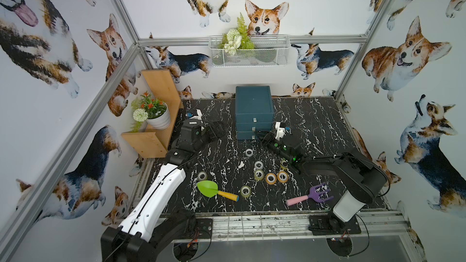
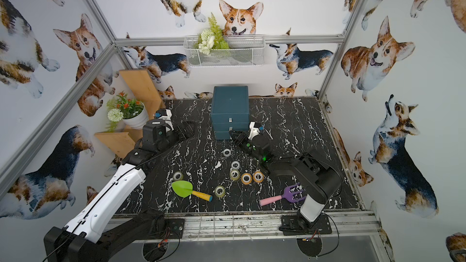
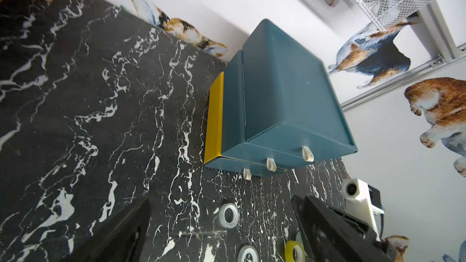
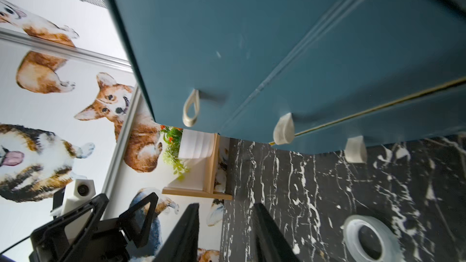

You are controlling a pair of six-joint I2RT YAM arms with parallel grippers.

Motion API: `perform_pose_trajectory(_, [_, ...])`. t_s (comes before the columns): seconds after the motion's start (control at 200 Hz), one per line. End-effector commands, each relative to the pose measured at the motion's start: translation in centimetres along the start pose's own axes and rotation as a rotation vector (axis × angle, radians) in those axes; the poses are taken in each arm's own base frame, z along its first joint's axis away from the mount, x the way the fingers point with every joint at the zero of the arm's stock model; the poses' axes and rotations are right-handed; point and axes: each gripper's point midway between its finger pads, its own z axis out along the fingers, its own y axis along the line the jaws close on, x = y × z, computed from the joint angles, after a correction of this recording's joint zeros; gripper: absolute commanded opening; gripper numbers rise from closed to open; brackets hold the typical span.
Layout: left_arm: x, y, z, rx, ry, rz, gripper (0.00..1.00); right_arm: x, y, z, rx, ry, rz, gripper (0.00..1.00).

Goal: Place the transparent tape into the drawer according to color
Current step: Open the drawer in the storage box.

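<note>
Right end effector point(image 4: 225, 207) is hanging half released, grasping nothing, by the blue drawers point(image 4: 327, 71). Left end effector point(image 1: 218, 129) is gaping wide, empty. Tape rolls point(image 1: 259, 174) are lying loose on the bench point(image 1: 315, 127), so sorting is not starting yet.

- A green toy shovel point(image 1: 207, 188) with a yellow handle is seen lying lower left of centre on the black marbled tabletop point(image 1: 315, 127).
- A purple toy fork point(image 1: 318, 193) with a pink handle is seen lower right.
- A potted plant point(image 1: 158, 119) is set on a wooden shelf point(image 1: 161, 89), mid left.
- A white wire basket point(image 1: 264, 57) holding greenery is hung upper centre.
</note>
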Motion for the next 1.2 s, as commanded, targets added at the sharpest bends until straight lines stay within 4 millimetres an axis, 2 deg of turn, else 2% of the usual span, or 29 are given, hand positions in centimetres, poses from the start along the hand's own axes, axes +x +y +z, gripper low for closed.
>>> perform_pose_trajectory(0.0, [-0.6, 0.2, -0.8, -0.04, -0.051, 0.064, 0.99, -1.3, 3.7, -0.1, -0.107, -0.081, 0.04, 0.42])
perform_pose_trajectory(0.09, [-0.6, -0.1, -1.1, -0.033, -0.062, 0.074, 1.0, -1.7, 4.5, 0.3, -0.118, -0.096, 0.058, 0.42])
perform_pose_trajectory(0.596, [-0.4, -0.5, -1.5, -0.037, -0.068, 0.101, 0.99, -2.0, 3.4, 3.3, -0.011, -0.096, 0.157, 0.37])
perform_pose_trajectory(0.826, [-0.4, -0.7, -1.6, -0.033, -0.072, 0.111, 1.0, -2.2, 2.6, 2.8, 0.039, -0.109, 0.165, 0.35])
perform_pose_trajectory(1.196, [-0.3, -1.0, -1.6, -0.028, -0.069, 0.121, 0.99, -3.6, 2.2, 3.4, 0.055, -0.141, 0.155, 0.34])
